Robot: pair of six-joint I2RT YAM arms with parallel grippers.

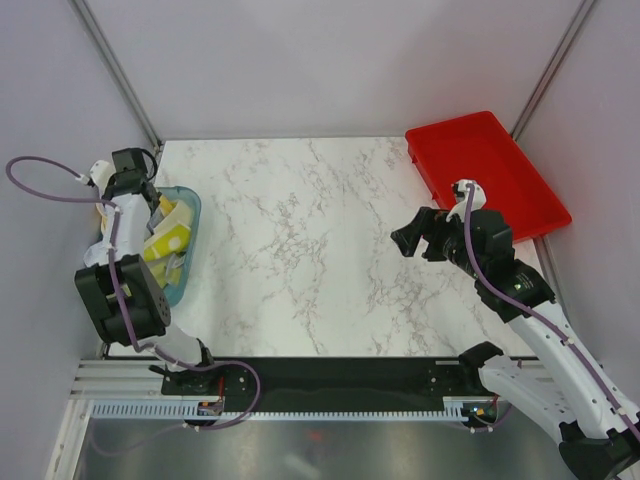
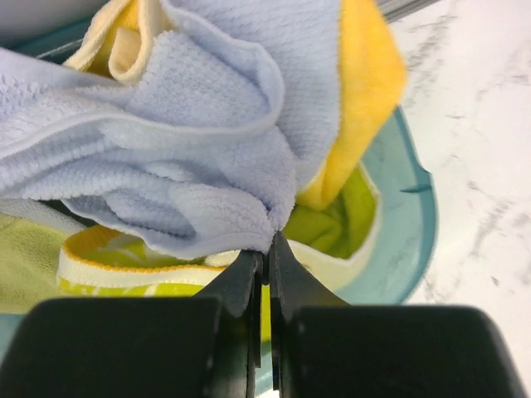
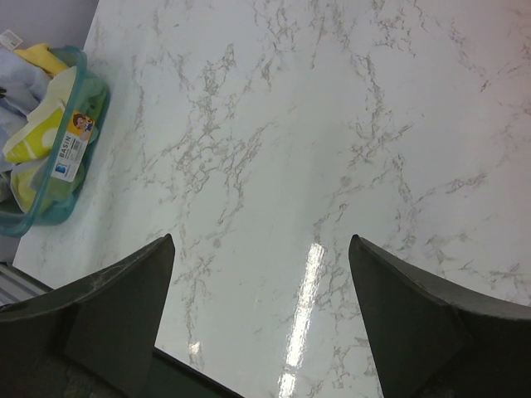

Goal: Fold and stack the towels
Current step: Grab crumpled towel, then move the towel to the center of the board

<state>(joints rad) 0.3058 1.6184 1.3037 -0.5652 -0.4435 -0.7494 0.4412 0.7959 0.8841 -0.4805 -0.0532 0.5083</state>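
Marble table [image 1: 320, 250]: left gripper [image 2: 266, 242] pinched shut on grey-blue towel [image 2: 207, 157] above teal tub [image 2: 412, 240]; right gripper [image 3: 261, 238] agape, empty

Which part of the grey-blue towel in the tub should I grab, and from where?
Pinch the bunched fold of the grey-blue towel, coming from above the teal tub: it lies crumpled on top, no flat edge showing. The left gripper has its jaws shut on that fold.
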